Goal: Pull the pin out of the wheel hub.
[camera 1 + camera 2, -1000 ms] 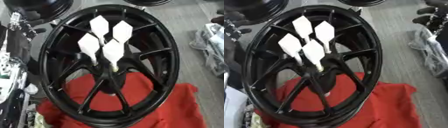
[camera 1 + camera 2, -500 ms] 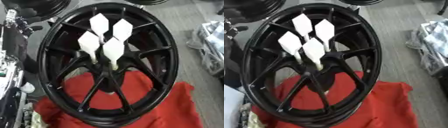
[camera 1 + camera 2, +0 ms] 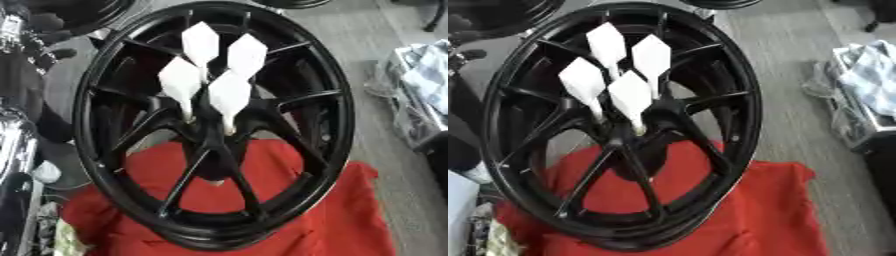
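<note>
A black spoked wheel (image 3: pixel 325 105) stands tilted on a red cloth (image 3: pixel 341 220). Several white pins with cube-shaped heads stick out of the wheel hub (image 3: pixel 214 137) toward me: the nearest pin (image 3: pixel 229 94), one to its left (image 3: pixel 180 80), and two behind, such as the pin (image 3: pixel 200 42). Black and silver parts of my left arm (image 3: pixel 12 142) run along the left edge. A dark shape at the upper left looks like my left hand (image 3: pixel 42 44), apart from the wheel. My right hand shows in neither view.
Another black rim (image 3: pixel 83 12) lies at the top left. A box with cloth and plastic (image 3: pixel 866 95) sits on the grey floor at the right. Small clutter (image 3: pixel 48 172) lies at the lower left beside the cloth.
The whole picture has shifted a little, so the head moved. The pins stand in the hub as before, and nothing has been taken hold of.
</note>
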Controlling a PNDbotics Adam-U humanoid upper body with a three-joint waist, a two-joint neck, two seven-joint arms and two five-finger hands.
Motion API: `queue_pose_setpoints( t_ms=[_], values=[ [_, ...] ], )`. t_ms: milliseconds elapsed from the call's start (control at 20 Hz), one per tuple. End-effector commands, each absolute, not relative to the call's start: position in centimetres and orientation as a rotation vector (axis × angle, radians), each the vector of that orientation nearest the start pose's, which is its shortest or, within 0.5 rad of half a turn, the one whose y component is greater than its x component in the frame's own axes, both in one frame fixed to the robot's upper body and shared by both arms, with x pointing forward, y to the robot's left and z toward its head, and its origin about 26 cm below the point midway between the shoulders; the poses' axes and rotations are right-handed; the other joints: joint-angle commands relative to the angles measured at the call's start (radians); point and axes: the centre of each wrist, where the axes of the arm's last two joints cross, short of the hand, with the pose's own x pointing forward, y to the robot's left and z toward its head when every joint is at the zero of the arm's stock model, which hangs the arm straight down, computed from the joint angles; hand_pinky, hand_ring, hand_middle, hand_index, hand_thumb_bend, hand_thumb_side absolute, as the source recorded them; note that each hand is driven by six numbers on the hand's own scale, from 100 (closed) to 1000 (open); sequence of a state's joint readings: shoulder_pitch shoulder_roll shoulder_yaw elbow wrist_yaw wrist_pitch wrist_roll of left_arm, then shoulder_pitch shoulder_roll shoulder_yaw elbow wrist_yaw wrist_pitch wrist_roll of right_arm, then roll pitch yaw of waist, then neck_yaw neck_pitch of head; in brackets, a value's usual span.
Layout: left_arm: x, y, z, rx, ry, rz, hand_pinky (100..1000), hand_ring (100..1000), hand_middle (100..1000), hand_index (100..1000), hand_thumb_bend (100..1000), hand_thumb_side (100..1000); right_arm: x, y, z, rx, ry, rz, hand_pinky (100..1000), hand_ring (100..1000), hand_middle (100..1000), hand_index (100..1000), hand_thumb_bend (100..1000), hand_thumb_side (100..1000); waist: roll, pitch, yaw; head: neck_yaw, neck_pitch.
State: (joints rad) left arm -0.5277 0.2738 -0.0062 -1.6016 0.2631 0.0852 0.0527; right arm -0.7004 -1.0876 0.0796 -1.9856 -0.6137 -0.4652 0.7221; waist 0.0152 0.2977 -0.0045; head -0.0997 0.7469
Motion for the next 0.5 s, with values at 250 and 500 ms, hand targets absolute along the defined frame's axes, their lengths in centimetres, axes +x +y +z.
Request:
queue_pose_setpoints(
  t_ms=[250,500],
  values=[
    [37.9,25.5,18.5,-0.077,-2.016,-0.161,694,750,691,705,101,791,27.2,-26.3,40.0,0.010,1.884,-2.274,854,768,736,835,100,255,-0.014,-0.032,0.000,-0.007,0.007],
    [37.9,25.5,18.4,-0.078,-2.012,-0.171,694,751,691,704,101,790,27.8,-24.3,38.5,0.067,1.644,-2.346,857,776,746,846,100,458,-0.022,-0.036,0.001,-0.010,0.005]
  ],
)
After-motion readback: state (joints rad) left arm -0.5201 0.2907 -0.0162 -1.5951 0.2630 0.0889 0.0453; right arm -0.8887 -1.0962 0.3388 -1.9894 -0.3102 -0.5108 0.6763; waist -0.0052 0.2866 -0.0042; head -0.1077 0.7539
